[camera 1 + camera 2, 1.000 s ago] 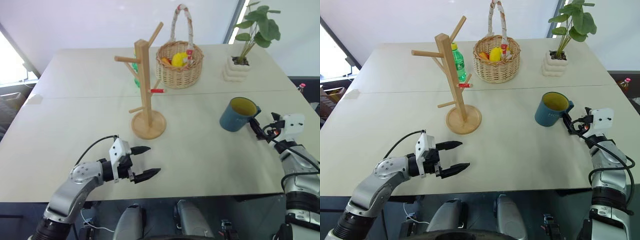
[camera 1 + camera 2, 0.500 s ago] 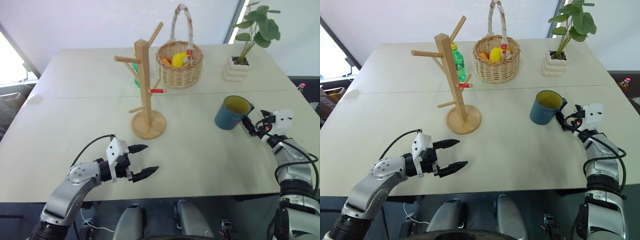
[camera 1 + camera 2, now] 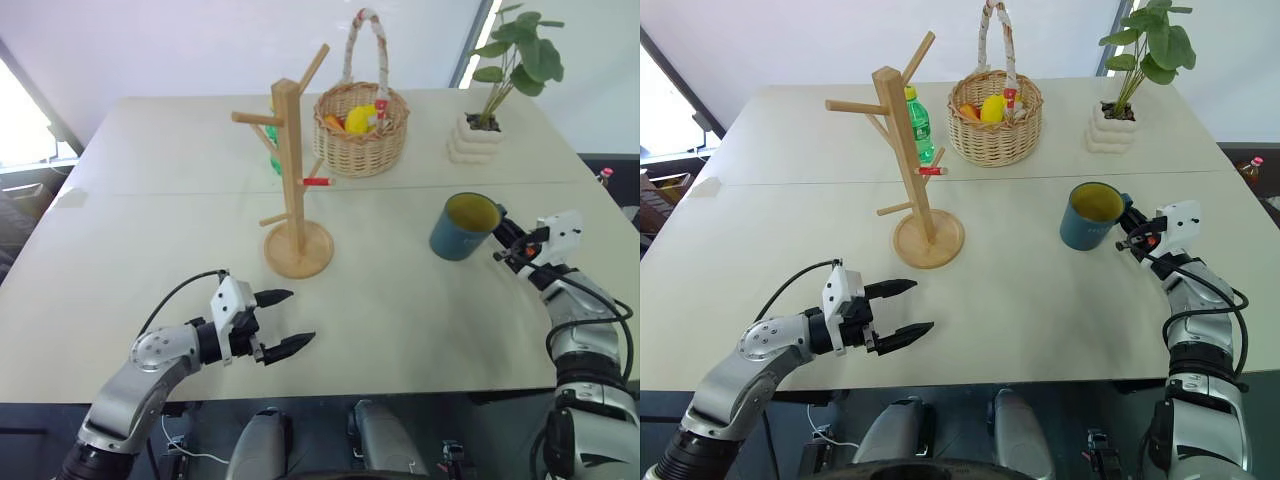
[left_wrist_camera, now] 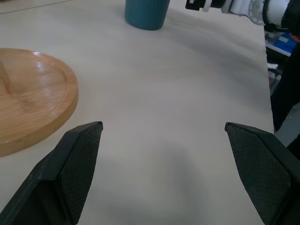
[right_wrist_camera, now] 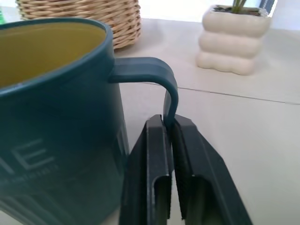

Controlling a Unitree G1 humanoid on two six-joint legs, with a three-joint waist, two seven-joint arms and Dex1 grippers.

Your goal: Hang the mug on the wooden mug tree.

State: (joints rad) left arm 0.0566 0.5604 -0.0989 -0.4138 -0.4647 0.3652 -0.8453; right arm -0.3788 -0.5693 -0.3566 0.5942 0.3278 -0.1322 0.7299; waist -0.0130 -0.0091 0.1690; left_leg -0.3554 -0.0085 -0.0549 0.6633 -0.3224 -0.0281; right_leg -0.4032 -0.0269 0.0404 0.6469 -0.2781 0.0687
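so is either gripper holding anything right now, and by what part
The right gripper is shut on the mug, pinching its loop handle. The left gripper is open over the table and holds nothing.

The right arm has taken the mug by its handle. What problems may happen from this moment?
1. The right gripper pinches only the thin handle of the mug, so the mug may swing or slip when lifted.
2. The wooden mug tree stands free on its round base; a bump from the mug could tip it.
3. The basket and green bottle stand close behind the pegs.
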